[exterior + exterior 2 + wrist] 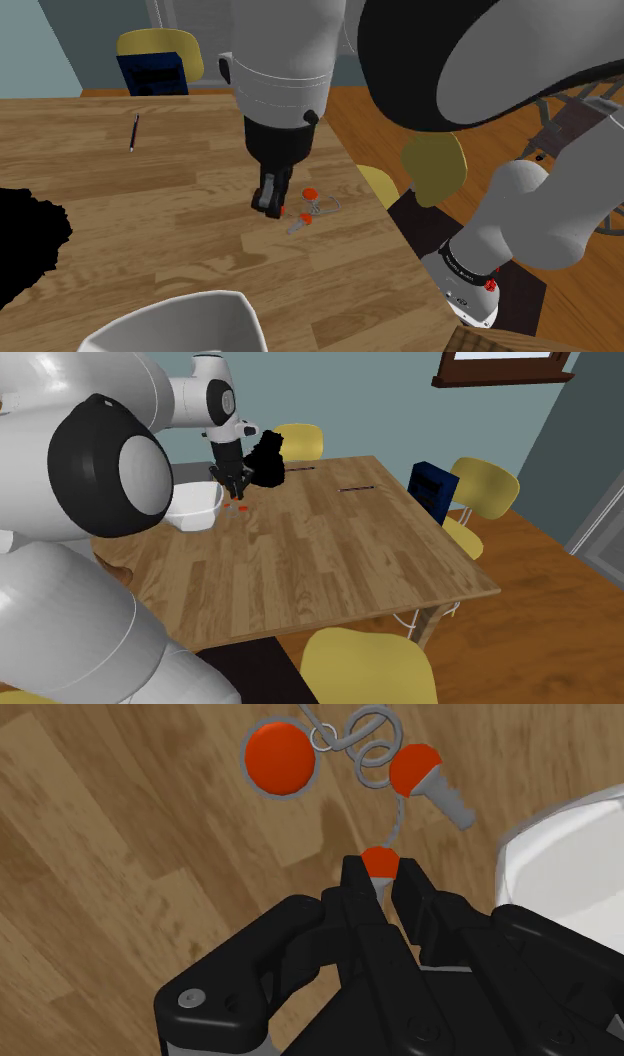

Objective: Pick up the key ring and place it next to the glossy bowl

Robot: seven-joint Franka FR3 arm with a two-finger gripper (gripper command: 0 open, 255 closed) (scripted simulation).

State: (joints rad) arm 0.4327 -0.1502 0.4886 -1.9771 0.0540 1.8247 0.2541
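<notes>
The key ring (279, 756) is a bunch of grey wire rings with orange-headed keys and a round orange tag, lying close over the wooden table (120, 200). My black gripper (382, 874) is shut on one orange-headed key of it, and the rest spreads out beyond the fingertips. In the shoulder view the gripper (268, 208) points down at the table with the key ring (308, 205) just to its right. The white glossy bowl (560, 854) stands close beside the gripper and shows large at the shoulder view's bottom edge as the bowl (180, 320). The second exterior view has the gripper (235, 495) right of the bowl (190, 507).
A black lumpy object (25, 245) sits on the table at the shoulder view's left. A dark pen (133, 131) lies farther back. Yellow chairs surround the table, one carrying a dark blue box (152, 72). The table's edge runs just right of the key ring.
</notes>
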